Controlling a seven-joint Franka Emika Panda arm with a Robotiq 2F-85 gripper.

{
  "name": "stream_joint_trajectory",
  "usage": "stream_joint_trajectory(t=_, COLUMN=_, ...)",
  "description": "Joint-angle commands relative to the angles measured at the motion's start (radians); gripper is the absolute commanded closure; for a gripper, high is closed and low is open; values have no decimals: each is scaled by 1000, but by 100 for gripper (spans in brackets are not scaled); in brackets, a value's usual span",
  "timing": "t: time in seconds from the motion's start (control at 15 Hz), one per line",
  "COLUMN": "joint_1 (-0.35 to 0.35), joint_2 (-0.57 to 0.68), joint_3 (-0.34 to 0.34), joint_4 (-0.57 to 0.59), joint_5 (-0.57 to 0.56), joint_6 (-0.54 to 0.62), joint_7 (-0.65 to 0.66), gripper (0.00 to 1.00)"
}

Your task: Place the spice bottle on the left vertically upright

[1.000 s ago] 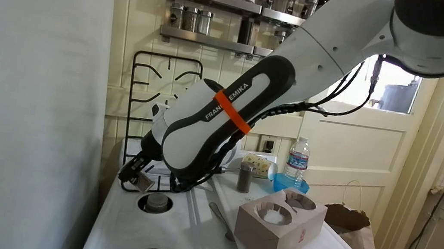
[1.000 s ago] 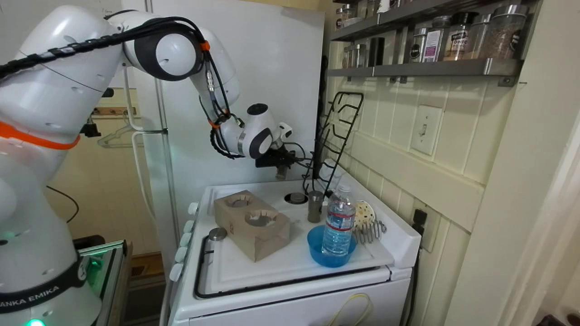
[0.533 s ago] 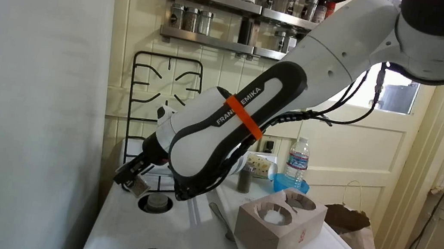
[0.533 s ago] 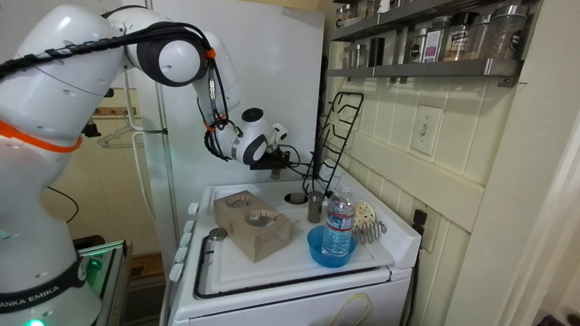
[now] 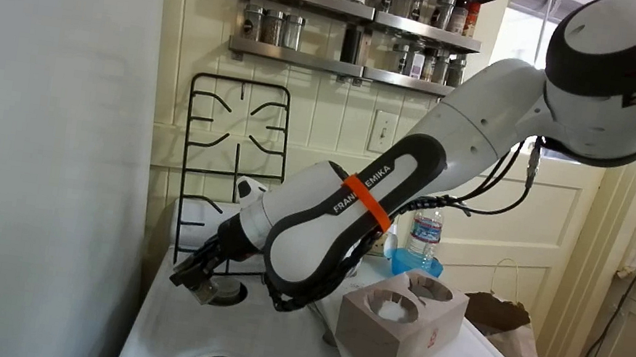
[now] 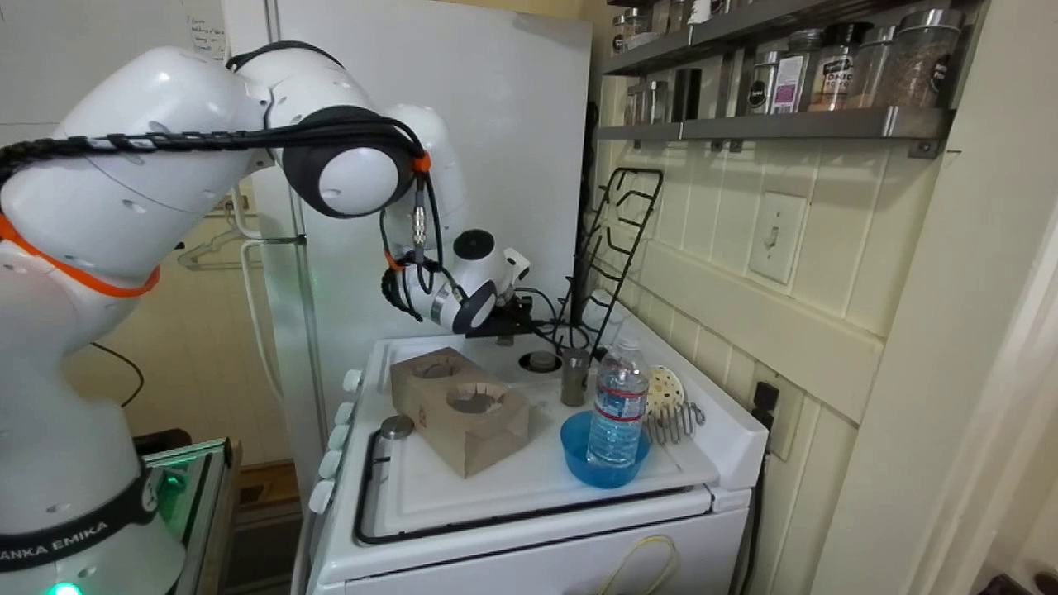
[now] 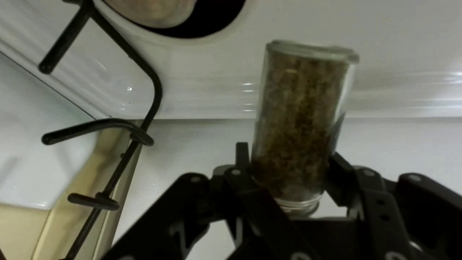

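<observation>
My gripper (image 7: 290, 157) is shut on a clear glass spice bottle (image 7: 301, 119) filled with brown spice. The bottle's ringed neck end faces my palm and its flat end points away from me. In an exterior view my gripper (image 5: 196, 273) holds the bottle (image 5: 205, 292) tilted over the stove's left side, beside the back burner (image 5: 227, 291). In an exterior view my gripper (image 6: 502, 321) largely hides the bottle; a small part (image 6: 505, 340) shows below it. Whether the bottle touches the stove cannot be told. Another spice bottle (image 6: 575, 378) stands upright near the back burner.
A black grate (image 5: 231, 174) leans on the wall behind my gripper; it shows close by in the wrist view (image 7: 119, 173). A fridge wall (image 5: 37, 139) borders the stove. A cardboard holder (image 5: 397, 326) and a water bottle in a blue bowl (image 6: 607, 475) stand on the white board.
My arm has lowered, bringing the held bottle down closer to the stove top and the back burner. The bottle stays in the gripper and stays tilted.
</observation>
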Motion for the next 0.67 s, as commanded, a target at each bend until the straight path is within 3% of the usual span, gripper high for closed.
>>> stream_joint_trajectory(t=0.0, joint_1=-101, joint_2=125, joint_3=85, joint_4=19, joint_5=-108, joint_6=30, joint_7=-78, gripper=76)
stream_joint_trajectory(t=0.6, joint_1=-228, joint_2=261, joint_3=211, joint_4=22, joint_5=-286, joint_6=23, joint_7=-162, gripper=76)
